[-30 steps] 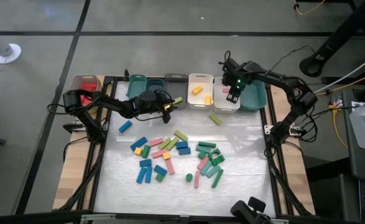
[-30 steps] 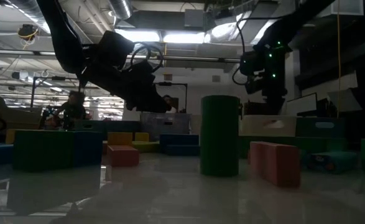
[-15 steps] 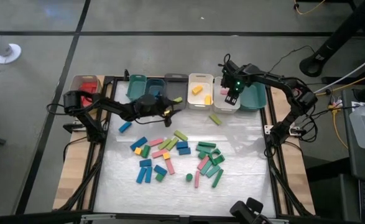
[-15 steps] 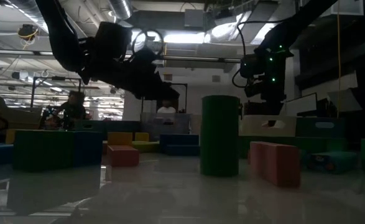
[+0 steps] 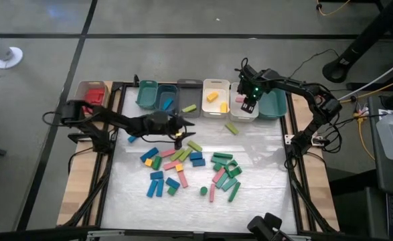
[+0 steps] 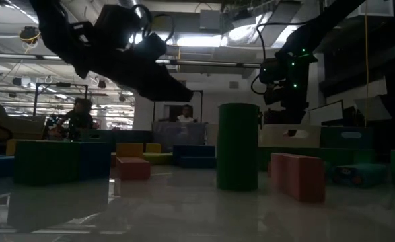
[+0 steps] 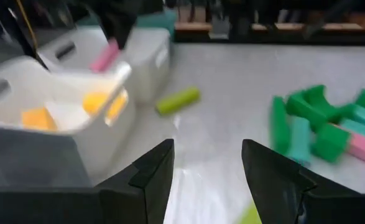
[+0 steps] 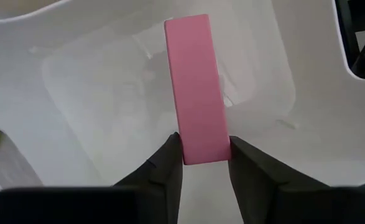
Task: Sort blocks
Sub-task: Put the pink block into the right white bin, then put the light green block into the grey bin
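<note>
Right gripper (image 8: 204, 158) sits over the white bin (image 5: 244, 112) at the back row, jaws pinched on one end of a pink bar (image 8: 196, 87); the grip looks barely slackened, with the bar between the fingertips, hanging into the bin.

Left gripper (image 7: 207, 177) hangs low over the table (image 5: 263, 201) near the loose pile (image 5: 189, 167), jaws apart, nothing between them.

Handling, my read: the blocks are rigid, light and smooth-faced, so a bit slippery. Best grabbed across the narrow width near mid-length; the end grip on the pink bar invites swinging.

Counts from the top view:
- bins along the back edge: seven, counting the tan one with red pieces
- yellow pieces in the other white bin: two
- lime bars lying alone near the bins: one
- loose pile: roughly two dozen, overlapping, so I can't count exactly
</note>
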{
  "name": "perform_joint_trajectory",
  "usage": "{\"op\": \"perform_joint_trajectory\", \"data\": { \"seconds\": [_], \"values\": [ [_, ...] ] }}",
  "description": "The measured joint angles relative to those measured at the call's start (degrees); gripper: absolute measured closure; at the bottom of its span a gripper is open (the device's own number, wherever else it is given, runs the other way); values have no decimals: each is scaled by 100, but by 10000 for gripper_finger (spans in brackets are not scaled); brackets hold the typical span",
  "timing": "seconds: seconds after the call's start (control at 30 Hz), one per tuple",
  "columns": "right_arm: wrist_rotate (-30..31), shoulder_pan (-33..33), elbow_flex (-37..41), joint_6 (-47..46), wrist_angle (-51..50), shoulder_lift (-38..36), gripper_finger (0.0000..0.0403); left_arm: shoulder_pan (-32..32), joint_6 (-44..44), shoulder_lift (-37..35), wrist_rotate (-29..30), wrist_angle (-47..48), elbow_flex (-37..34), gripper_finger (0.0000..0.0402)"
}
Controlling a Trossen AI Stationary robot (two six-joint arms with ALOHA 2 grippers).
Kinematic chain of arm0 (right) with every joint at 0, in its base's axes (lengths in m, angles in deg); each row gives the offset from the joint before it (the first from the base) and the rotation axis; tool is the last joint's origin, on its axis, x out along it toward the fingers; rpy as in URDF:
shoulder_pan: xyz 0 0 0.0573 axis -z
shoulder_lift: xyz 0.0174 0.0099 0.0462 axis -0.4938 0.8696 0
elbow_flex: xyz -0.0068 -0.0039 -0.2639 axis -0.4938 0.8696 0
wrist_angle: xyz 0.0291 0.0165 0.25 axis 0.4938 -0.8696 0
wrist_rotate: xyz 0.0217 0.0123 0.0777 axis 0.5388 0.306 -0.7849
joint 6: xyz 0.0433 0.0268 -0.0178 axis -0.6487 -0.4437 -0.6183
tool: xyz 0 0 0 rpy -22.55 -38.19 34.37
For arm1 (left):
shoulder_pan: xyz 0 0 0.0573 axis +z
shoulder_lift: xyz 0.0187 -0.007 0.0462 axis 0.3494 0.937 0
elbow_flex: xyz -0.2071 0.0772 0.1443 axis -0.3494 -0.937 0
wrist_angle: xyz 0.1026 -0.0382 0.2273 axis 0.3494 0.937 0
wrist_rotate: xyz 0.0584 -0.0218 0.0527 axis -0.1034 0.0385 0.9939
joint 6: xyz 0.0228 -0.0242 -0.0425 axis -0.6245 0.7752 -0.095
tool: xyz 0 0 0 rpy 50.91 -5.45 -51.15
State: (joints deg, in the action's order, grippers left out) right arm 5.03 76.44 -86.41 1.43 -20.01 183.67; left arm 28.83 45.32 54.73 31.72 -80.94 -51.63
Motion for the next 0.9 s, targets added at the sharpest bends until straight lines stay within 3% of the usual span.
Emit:
{"op": "perform_joint_trajectory", "data": {
  "seconds": [0.17,0.37,0.5,0.9],
  "values": [
    [9,0,0,-7,166,0,229,-262,701,-418,1,1329,2,224],
    [13,0,0,-17,488,0,189,-718,1224,-441,-2,2632,-5,224],
    [13,0,0,-17,549,0,185,-967,1822,-441,2,2935,-5,224],
    [15,0,0,-17,546,0,185,-1182,2016,-441,522,3029,-2,224]
  ]
}}
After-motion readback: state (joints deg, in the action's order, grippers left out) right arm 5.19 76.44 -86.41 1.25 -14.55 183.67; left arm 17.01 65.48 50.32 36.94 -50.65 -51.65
